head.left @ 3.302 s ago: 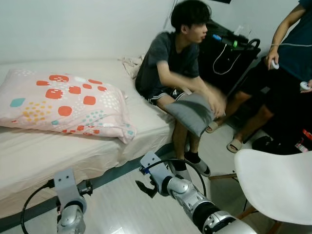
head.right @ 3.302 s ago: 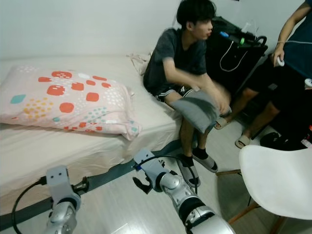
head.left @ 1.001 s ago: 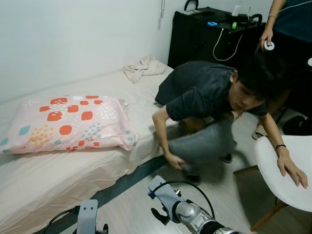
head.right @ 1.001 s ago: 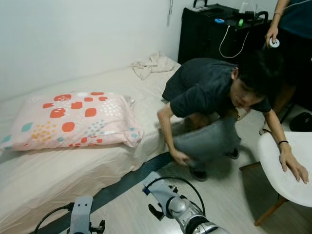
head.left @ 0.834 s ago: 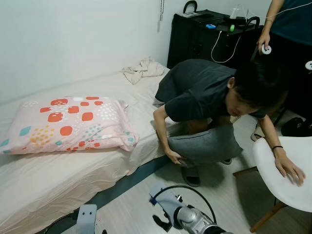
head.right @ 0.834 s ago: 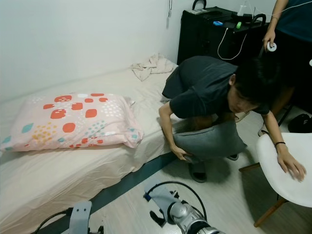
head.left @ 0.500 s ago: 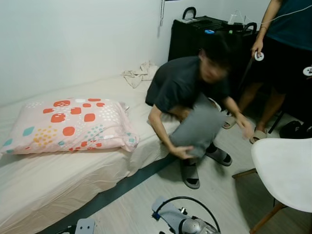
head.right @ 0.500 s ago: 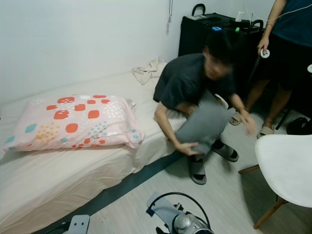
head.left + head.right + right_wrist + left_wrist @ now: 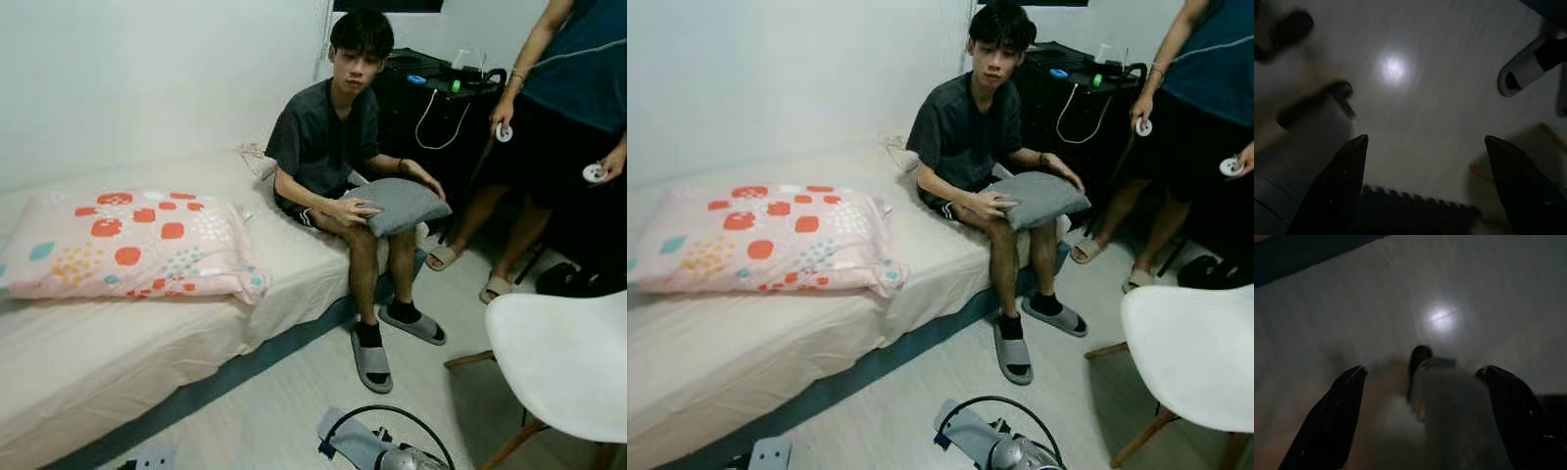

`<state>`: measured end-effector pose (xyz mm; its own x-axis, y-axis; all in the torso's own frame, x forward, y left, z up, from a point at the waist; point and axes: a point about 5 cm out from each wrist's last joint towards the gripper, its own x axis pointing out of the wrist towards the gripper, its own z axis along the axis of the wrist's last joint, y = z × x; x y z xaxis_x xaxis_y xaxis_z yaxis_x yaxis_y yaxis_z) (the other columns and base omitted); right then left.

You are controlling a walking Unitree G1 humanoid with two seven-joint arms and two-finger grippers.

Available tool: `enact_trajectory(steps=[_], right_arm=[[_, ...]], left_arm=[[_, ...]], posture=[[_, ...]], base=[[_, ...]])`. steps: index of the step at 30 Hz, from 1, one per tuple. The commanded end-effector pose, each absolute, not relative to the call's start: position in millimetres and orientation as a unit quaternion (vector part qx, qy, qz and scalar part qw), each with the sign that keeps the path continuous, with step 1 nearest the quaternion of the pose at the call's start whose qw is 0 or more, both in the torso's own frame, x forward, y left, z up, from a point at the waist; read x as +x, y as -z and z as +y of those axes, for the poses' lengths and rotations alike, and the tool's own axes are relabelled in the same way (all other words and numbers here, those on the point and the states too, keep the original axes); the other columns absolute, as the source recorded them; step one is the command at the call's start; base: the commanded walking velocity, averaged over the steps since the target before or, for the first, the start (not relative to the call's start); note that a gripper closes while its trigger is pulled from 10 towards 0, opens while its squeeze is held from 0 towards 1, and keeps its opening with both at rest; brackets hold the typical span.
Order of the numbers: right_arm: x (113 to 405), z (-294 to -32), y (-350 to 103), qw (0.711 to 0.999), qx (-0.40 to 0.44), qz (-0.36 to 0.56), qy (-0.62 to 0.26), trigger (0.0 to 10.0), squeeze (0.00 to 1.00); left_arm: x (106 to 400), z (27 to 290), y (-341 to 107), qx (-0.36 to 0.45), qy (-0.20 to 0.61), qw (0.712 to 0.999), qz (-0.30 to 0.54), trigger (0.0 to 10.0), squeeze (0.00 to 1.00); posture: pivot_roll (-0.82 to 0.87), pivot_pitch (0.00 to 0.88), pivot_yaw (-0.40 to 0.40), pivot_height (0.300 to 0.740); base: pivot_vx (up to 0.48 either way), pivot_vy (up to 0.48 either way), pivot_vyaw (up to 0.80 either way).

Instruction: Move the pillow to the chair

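Bedroom with white wall, pale floor [image 9: 294, 392], bed [image 9: 118, 333] along wall. Head views: patterned pillow [image 9: 127, 245] lay on bed; person [image 9: 333, 147] sat on bed edge beside it, holding grey cushion [image 9: 397, 204] on lap. White chair [image 9: 563, 367] stood on floor, well apart from pillow. Second person [image 9: 558, 117] stood by black cabinet [image 9: 1068, 98]. Left wrist view: left gripper [image 9: 1425, 406] hung over floor, fingers [image 9: 1327, 421] spread apart, gripping nothing. Right wrist view: right gripper [image 9: 1425, 176] over floor, fingers [image 9: 1337, 186] wide apart, empty; sandalled foot [image 9: 1528, 68] nearby

A patterned pillow [image 9: 132, 245] lies on the bed [image 9: 88, 343], a person [image 9: 338, 147] seated beside it.
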<state>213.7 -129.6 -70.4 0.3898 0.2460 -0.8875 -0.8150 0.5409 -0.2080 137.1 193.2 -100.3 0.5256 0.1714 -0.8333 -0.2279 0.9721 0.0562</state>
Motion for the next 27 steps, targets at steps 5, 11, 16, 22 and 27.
enact_trajectory(steps=[5, 11, 16, 22, 27], right_arm=[[215, -142, 70, 0.752, -0.355, 0.436, -0.344, 10.0, 0.00], [216, -134, 70, 0.777, -0.328, 0.435, -0.315, 10.0, 0.00], [213, -125, 72, 0.813, -0.258, 0.448, -0.269, 10.0, 0.00], [209, -125, 75, 0.833, -0.203, 0.462, -0.229, 10.0, 0.00], [205, -131, 77, 0.842, -0.169, 0.474, -0.194, 10.0, 0.00]], left_arm=[[124, 173, 108, -0.059, -0.109, 0.857, 0.501, 10.0, 0.00], [121, 180, 108, -0.028, -0.084, 0.856, 0.509, 10.0, 0.00], [125, 191, 106, 0.020, -0.046, 0.858, 0.511, 10.0, 0.00], [130, 198, 103, 0.046, -0.026, 0.859, 0.508, 10.0, 0.00], [132, 199, 102, 0.055, -0.012, 0.859, 0.508, 10.0, 0.00]], posture=[[0.09, 0.000, -0.237, 0.740], [0.08, 0.000, -0.139, 0.740], [0.04, 0.000, -0.023, 0.740], [0.00, 0.000, 0.033, 0.740], [-0.02, 0.000, 0.050, 0.740]], base=[[0.000, 0.000, 0.00], [0.000, 0.000, 0.00], [0.000, 0.000, 0.00], [0.000, 0.000, 0.00], [0.000, 0.000, 0.00]])
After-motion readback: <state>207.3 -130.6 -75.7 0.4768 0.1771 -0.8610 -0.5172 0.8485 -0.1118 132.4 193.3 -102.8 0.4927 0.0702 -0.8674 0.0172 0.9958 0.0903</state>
